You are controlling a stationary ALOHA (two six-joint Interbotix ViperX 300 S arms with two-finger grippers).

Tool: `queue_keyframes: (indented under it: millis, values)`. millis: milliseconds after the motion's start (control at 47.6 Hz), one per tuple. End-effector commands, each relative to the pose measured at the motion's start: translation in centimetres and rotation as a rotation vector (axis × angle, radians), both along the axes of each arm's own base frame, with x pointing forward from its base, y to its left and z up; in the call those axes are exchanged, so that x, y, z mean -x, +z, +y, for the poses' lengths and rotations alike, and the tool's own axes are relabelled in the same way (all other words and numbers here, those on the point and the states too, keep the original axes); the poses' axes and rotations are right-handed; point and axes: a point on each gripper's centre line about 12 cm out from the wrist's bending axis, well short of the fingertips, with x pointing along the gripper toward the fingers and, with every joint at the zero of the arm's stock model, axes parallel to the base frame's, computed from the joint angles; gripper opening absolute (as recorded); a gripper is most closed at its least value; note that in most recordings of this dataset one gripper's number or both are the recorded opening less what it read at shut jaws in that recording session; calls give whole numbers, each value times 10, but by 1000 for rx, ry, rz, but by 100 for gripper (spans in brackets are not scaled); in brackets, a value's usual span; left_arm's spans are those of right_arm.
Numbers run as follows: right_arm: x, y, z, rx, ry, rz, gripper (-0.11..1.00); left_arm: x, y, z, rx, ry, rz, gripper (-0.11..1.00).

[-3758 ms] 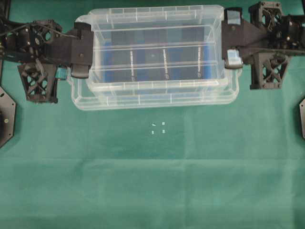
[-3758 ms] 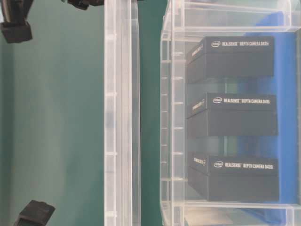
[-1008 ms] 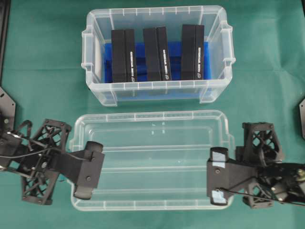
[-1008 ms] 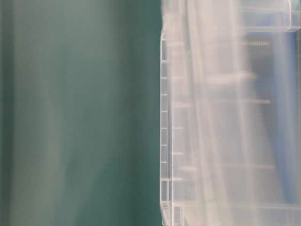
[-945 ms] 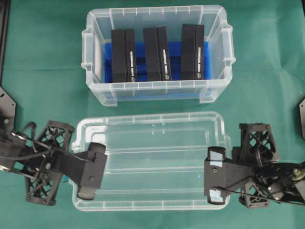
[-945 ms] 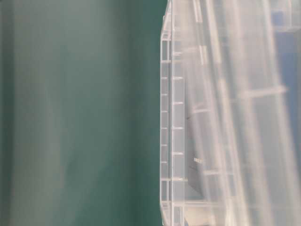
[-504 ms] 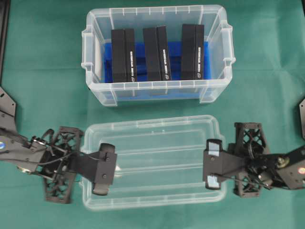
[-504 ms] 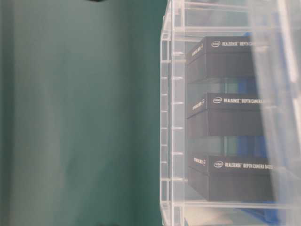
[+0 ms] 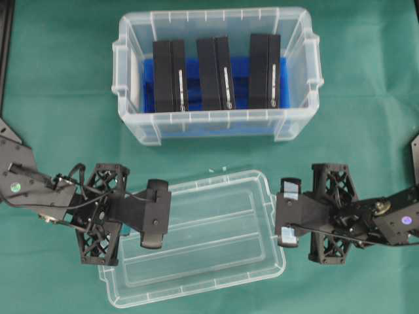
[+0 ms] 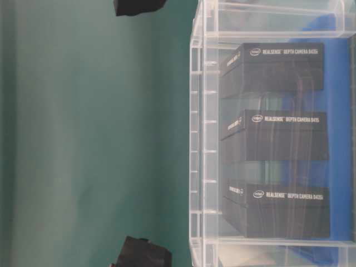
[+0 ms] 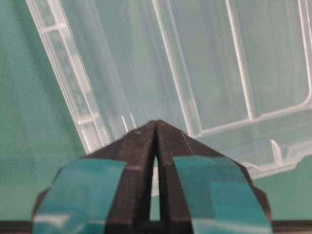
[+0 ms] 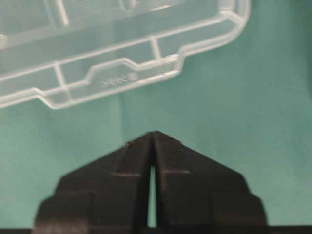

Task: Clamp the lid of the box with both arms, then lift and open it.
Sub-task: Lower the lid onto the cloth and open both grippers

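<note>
The clear lid (image 9: 209,252) lies skewed on the green cloth in front of the box (image 9: 216,124), which stands open with three black blocks (image 9: 170,75) inside. My left gripper (image 9: 163,221) is shut and hangs over the lid's left end with nothing between its fingers. In the left wrist view the lid (image 11: 209,63) spreads out beyond the left gripper (image 11: 156,124), whose tips touch. My right gripper (image 9: 280,219) is shut too, just off the lid's right end. In the right wrist view the lid's (image 12: 122,53) end tab lies apart from the right gripper (image 12: 153,134).
The table-level view shows the box wall (image 10: 203,139) with the black blocks (image 10: 272,139) behind it, and black gripper parts (image 10: 139,5) at the top and bottom edges. Green cloth (image 9: 209,157) separates box and lid. Black mounts sit at the table's side edges.
The lid has dropped lower, turned askew and slid toward the front left. Both grippers have come down and inward; the right one no longer touches the lid's end.
</note>
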Motion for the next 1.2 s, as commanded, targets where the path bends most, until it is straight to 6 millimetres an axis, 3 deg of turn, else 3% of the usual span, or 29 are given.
queue_keyframes:
  millis: [0, 273, 462, 630, 945, 1176]
  values:
    - [-2, 6, 1, -5, 3, -20, 0, -3, 7, 0, 5, 0, -26, 1]
    - [-3, 10, 1, -7, -1, -26, 0, -1, 7, 1, 0, 2, -8, 1]
    - [-2, 29, -2, 1, -23, -43, 0, 2, 17, 1, -8, 2, 17, 1]
    - [3, 49, -7, 16, -51, -49, 0, 5, 34, 0, -7, -4, 9, 1]
    - [10, 95, -14, 3, -92, -114, 0, 15, 90, 0, 19, -15, -83, 1]
    - [18, 128, -22, 15, -139, -125, 0, 20, 111, 2, 4, -10, -48, 1]
